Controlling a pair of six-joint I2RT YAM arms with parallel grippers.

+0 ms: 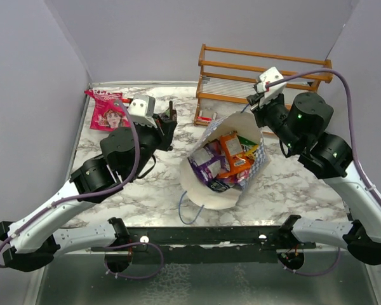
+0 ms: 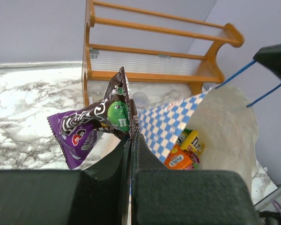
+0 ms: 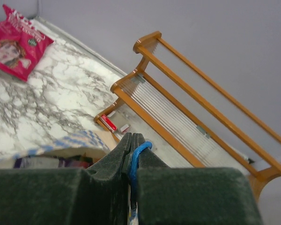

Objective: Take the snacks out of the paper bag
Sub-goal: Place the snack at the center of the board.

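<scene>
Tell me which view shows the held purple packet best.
Left wrist: the purple packet sits centre frame, its print and green face legible, pinched in the shut left jaws. The top view gives only a dark sliver; the right wrist view misses it.

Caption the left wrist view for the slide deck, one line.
Left gripper shut on a purple-brown candy packet beside the open checkered paper bag, wooden rack behind.

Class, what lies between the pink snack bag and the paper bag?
In the top view, the left end effector, shut on a purple packet, lies between the pink snack bag and the paper bag.
</scene>
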